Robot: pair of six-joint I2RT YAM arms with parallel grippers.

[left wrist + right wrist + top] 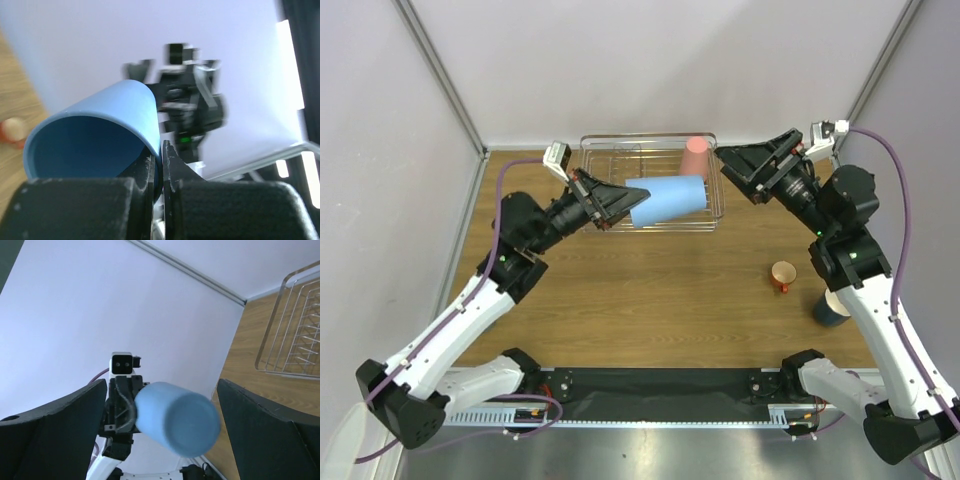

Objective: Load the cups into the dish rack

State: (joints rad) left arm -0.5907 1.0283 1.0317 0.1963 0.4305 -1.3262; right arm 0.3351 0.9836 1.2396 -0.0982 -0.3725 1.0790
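Note:
My left gripper (632, 203) is shut on the rim of the light blue tumbler (668, 200) and holds it on its side above the dish rack (650, 137). In the left wrist view the fingers (172, 165) pinch the tumbler's wall (100, 135). A pink tumbler (695, 155) stands upside down in the rack's back right corner. My right gripper (732, 172) is open and empty, just right of the rack, facing the blue tumbler (177, 417). A small orange cup (783, 274) and a dark blue mug (830, 308) stand on the table at the right. The clear glass is out of view.
The right arm partly covers the dark blue mug. White walls with metal posts close the table at the back and sides. A corner of the rack (295, 330) shows in the right wrist view.

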